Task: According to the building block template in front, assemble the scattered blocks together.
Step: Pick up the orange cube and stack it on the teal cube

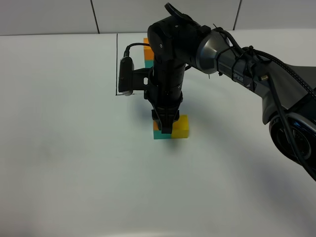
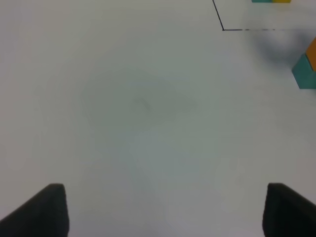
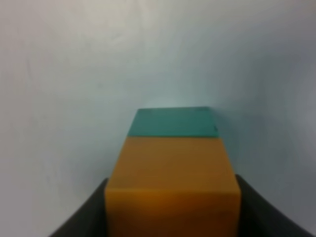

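A white worktop [image 1: 59,148] fills the scene. At its far side, inside a thin black outlined corner, stands the ready-built block template [image 1: 147,53]: a small orange cube on a teal one, mostly hidden behind the arm.

Near the middle, the right pincer [image 1: 165,124] points straight down and is closed on a matte orange cube [image 3: 173,182], holding it between its dark fingers. The wrist view shows this orange cube sitting on a matte teal cube [image 3: 173,122]. A matte yellow cube [image 1: 180,126] rests on the worktop touching the teal one on its right.

The left pincer [image 2: 163,210] hovers over bare worktop, spread wide and holding nothing.

The assembly looks nearly complete: all three loose cubes are arranged like the template. What seems left is releasing the orange cube and withdrawing.
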`<act>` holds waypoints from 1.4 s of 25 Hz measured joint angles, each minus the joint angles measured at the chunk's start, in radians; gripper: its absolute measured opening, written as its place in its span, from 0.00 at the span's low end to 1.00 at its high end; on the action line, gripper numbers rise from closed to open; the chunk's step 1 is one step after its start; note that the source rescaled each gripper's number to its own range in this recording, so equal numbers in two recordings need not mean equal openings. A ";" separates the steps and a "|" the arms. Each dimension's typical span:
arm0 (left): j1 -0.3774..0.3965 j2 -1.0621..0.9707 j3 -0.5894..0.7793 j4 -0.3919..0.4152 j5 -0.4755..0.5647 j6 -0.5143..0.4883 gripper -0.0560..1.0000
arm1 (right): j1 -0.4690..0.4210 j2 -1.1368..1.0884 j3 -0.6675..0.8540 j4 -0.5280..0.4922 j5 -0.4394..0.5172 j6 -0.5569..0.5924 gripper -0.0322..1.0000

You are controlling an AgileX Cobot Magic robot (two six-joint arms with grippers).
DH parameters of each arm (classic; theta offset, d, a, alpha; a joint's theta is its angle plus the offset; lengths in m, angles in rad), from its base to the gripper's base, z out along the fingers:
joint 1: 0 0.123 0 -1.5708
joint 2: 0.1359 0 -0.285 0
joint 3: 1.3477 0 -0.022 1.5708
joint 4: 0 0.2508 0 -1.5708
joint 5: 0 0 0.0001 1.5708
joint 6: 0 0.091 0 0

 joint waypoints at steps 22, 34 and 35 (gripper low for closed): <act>0.000 0.000 0.000 0.000 0.000 0.000 0.83 | 0.000 0.008 -0.004 0.001 0.001 0.013 0.03; 0.000 0.000 0.000 0.000 0.000 0.000 0.83 | 0.000 0.021 -0.004 0.000 0.001 0.019 0.47; 0.000 0.000 0.000 0.000 0.000 0.000 0.83 | 0.000 0.021 -0.004 -0.001 0.001 0.019 0.57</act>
